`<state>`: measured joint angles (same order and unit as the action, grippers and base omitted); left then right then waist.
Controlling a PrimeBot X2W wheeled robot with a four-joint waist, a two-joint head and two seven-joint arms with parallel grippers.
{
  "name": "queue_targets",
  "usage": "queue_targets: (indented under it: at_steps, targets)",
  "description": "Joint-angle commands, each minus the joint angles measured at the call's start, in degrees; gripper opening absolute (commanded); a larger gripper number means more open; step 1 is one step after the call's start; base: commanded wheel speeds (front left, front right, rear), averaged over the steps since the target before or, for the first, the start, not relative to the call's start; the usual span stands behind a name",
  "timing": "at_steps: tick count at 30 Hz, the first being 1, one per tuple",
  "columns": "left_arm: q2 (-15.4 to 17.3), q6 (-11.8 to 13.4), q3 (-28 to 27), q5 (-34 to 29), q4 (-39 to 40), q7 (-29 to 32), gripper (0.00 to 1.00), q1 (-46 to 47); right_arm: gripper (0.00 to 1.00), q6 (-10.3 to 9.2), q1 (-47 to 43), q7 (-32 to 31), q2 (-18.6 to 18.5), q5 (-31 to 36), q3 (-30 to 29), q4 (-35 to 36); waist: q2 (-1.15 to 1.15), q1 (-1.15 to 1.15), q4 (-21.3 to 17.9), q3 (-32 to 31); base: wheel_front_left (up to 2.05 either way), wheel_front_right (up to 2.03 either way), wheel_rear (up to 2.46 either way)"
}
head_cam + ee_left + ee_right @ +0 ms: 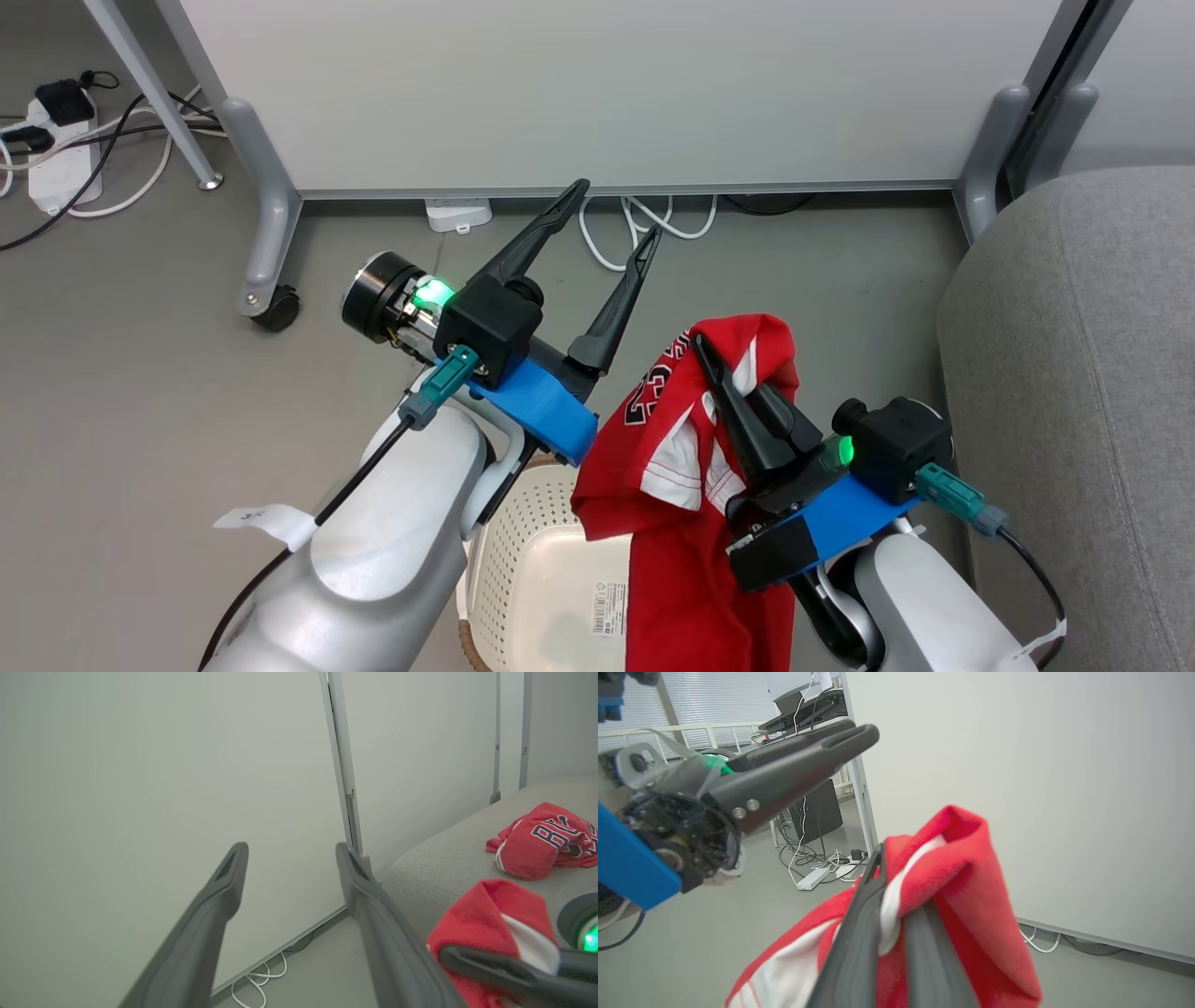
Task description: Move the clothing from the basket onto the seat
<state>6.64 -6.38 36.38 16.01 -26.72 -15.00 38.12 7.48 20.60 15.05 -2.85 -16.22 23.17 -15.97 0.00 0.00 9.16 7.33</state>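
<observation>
Red basketball garment with white-and-black trim and white lining (686, 541): hanging above the cream-white perforated plastic laundry basket (523, 569) and draped down over the basket's right-hand part. Its lower end runs out of the head view, so I cannot tell whether it is clear of the basket. Right jaws narrow, clamped on a bunched fold near the garment's top; white trim shows squeezed between the two dark fingers (859, 952). Left jaws wide apart and holding nothing, up and to the left of the basket, just beside the garment. Large grey fabric-upholstered seat (1074, 392) stands to the right of the basket, and a second red piece with dark lettering (542, 842) already lies on it. The visible part of the basket floor carries a barcode sticker (609, 609); the rest is hidden by cloth and forearm. Judgement: the pick is done and the transfer is in hand; placement not yet made. The next move calls for carrying the garment rightward from the basket, high enough that the trailing cloth clears the basket rim and the seat edge. The right jaws then open over the cushion.
</observation>
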Motion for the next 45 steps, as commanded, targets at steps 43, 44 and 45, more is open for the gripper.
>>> queue_targets:
  at_steps: [43,44,45]
  targets:
    - [3.26,-1.07,7.48,3.0,1.61,-0.22,1.0,2.79,0.0,0.03,-6.64,0.2,-0.02,1.63,-14.86,7.68,0.0,0.0,-26.27,8.3,0.0,0.0,0.0]
    - [3.32,-1.07,7.75,3.09,1.57,-0.22,1.0,3.05,0.0,0.03,-6.76,0.2,-0.02,1.43,-14.94,7.8,0.0,0.0,-26.74,8.4,0.0,0.0,0.0]
    - [3.38,-1.07,7.91,3.13,1.51,-0.22,1.0,3.24,0.0,0.03,-6.85,0.19,-0.01,1.29,-14.95,7.86,0.0,0.0,-27.16,8.47,0.0,0.0,0.0]
